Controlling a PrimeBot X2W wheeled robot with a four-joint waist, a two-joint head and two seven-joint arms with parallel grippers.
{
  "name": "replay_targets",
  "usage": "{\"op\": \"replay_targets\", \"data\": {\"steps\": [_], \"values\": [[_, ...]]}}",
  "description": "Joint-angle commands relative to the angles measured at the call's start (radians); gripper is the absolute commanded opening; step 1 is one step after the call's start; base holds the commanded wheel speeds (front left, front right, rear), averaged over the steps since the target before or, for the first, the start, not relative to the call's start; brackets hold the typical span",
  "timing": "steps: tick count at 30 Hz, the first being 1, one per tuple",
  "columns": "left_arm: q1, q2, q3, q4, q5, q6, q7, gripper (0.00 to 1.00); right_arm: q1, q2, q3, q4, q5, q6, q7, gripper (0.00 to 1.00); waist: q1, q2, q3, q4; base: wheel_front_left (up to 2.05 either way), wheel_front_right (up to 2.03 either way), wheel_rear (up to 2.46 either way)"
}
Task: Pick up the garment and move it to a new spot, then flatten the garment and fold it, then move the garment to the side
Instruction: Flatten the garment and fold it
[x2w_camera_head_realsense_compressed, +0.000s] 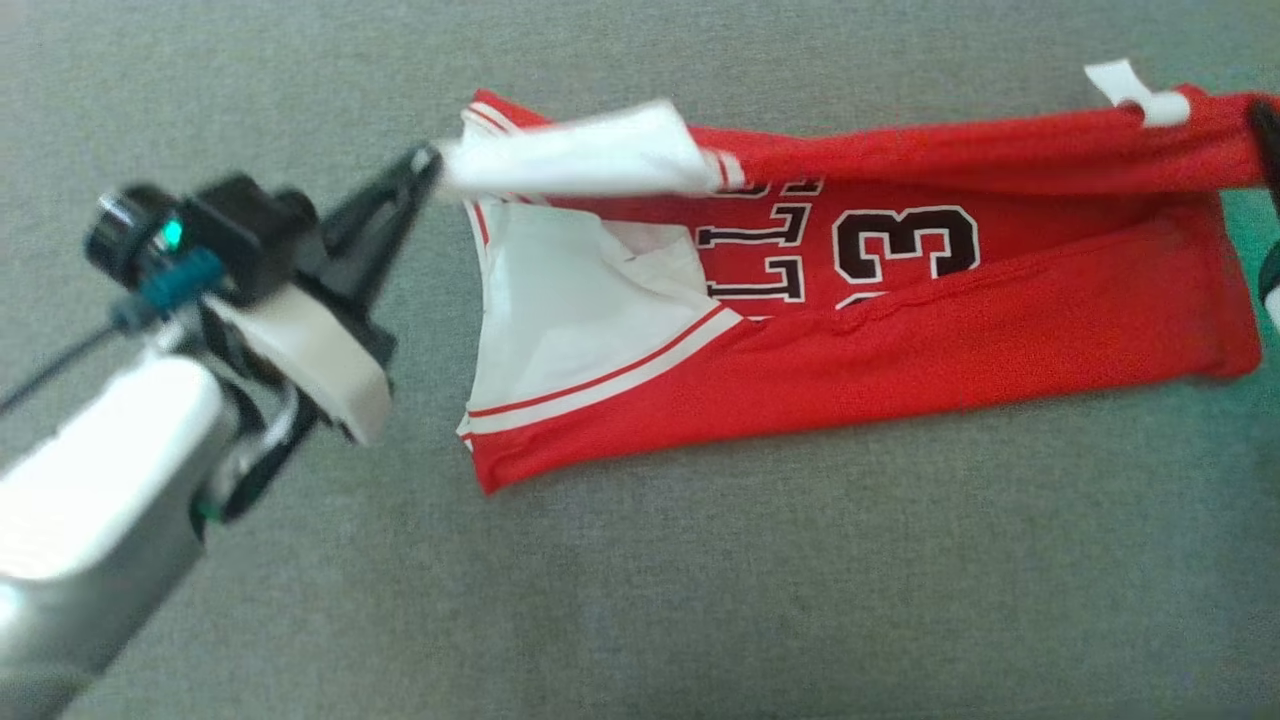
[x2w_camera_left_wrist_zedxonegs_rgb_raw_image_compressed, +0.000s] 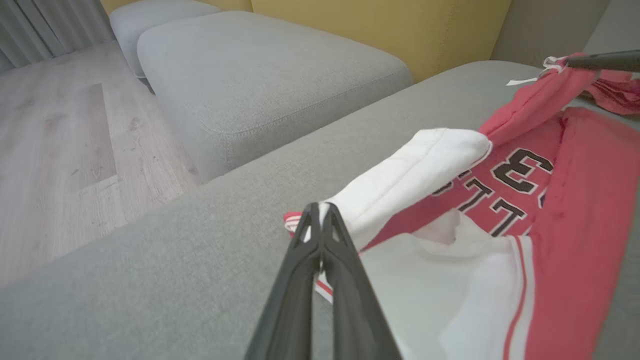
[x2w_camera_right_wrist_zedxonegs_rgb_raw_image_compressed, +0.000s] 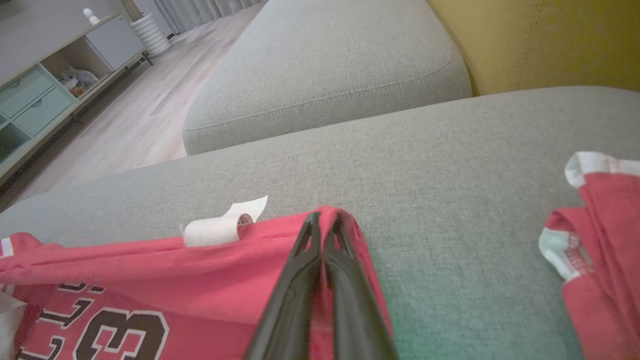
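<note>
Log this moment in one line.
left gripper: jaws shut on jersey, white end | right gripper: jaws shut, red end | jersey: far edge lifted off sofa

We are recording a home living room. We are working over a grey upholstered sofa seat (x2w_camera_head_realsense_compressed: 700, 600), with a second grey cushion (x2w_camera_right_wrist_zedxonegs_rgb_raw_image_compressed: 325, 75) sitting just beyond it and a mustard-yellow padded backrest (x2w_camera_right_wrist_zedxonegs_rgb_raw_image_compressed: 540, 45) rising behind. Pale wood-plank flooring (x2w_camera_left_wrist_zedxonegs_rgb_raw_image_compressed: 55, 150) is running away to grey curtains (x2w_camera_left_wrist_zedxonegs_rgb_raw_image_compressed: 50, 25). Far across the floor a sideboard (x2w_camera_right_wrist_zedxonegs_rgb_raw_image_compressed: 112, 42) with pale green drawers (x2w_camera_right_wrist_zedxonegs_rgb_raw_image_compressed: 30, 100) is standing, carrying a small white ornament (x2w_camera_right_wrist_zedxonegs_rgb_raw_image_compressed: 90, 15); a white ribbed vessel (x2w_camera_right_wrist_zedxonegs_rgb_raw_image_compressed: 147, 35) is standing beside it. A red garment (x2w_camera_head_realsense_compressed: 900, 330) is lying on the seat.
</note>
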Motion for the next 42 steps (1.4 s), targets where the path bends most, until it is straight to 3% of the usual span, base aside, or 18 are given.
{"op": "replay_targets", "data": {"steps": [1, 13, 24, 25, 26, 27, 28, 29, 30, 36, 42], "values": [[-0.004, 0.050, 0.036, -0.040, -0.009, 0.015, -0.006, 0.00, 0.047, -0.052, -0.010, -0.015, 0.007, -0.001, -0.017, 0.00, 0.0001, -0.0001, -0.002, 0.005, 0.00, 0.00, 0.00], [0.144, 0.019, -0.014, -0.088, -0.025, 0.064, -0.061, 0.00, 0.188, -0.070, -0.073, -0.017, -0.039, -0.001, -0.054, 0.00, 0.0001, -0.0001, -0.006, 0.019, 0.00, 0.00, 0.00], [0.219, 0.024, -0.023, -0.122, -0.039, 0.104, -0.091, 0.00, 0.307, -0.034, -0.172, -0.018, -0.064, -0.001, -0.058, 0.00, 0.0001, -0.0001, -0.020, 0.021, 0.00, 0.00, 0.00], [0.223, 0.017, -0.026, -0.122, -0.041, 0.106, -0.092, 0.05, 0.317, -0.029, -0.176, -0.020, -0.065, -0.001, -0.058, 0.00, 0.0001, -0.0001, -0.020, 0.022, 0.00, 0.00, 0.00], [0.228, 0.009, -0.031, -0.120, -0.043, 0.106, -0.093, 0.21, 0.326, -0.023, -0.179, -0.023, -0.067, -0.001, -0.058, 0.00, 0.0001, -0.0001, -0.021, 0.022, 0.00, 0.00, 0.00], [0.232, 0.001, -0.035, -0.115, -0.044, 0.105, -0.096, 0.35, 0.334, -0.017, -0.182, -0.023, -0.070, -0.001, -0.058, 0.15, 0.0001, -0.0001, -0.022, 0.023, 0.00, 0.00, 0.00], [0.232, 0.001, -0.035, -0.115, -0.044, 0.105, -0.096, 0.35, 0.334, -0.017, -0.182, -0.023, -0.070, -0.001, -0.058, 0.15, 0.0001, -0.0001, -0.022, 0.023, 0.00, 0.00, 0.00], [0.236, -0.008, -0.039, -0.107, -0.044, 0.106, -0.102, 0.49, 0.340, -0.010, -0.186, -0.022, -0.075, -0.001, -0.058, 0.45, 0.0001, -0.0001, -0.024, 0.023, 0.00, 0.00, 0.00], [0.241, -0.020, -0.040, -0.097, -0.046, 0.108, -0.112, 1.00, 0.345, -0.003, -0.192, -0.017, -0.079, -0.001, -0.058, 1.00, 0.0001, -0.0001, -0.025, 0.023, 0.00, 0.00, 0.00], [0.290, -0.117, -0.010, -0.015, -0.026, 0.203, -0.248, 1.00, 0.401, 0.054, -0.302, -0.007, -0.121, -0.001, -0.058, 1.00, 0.0001, -0.0001, -0.048, 0.022, 0.00, 0.00, 0.00], [0.373, -0.245, 0.056, 0.042, 0.050, 0.353, -0.326, 1.00, 0.522, 0.149, -0.489, -0.036, -0.239, -0.001, -0.058, 1.00, 0.0001, -0.0001, -0.071, 0.029, 0.00, 0.00, 0.00]]}}
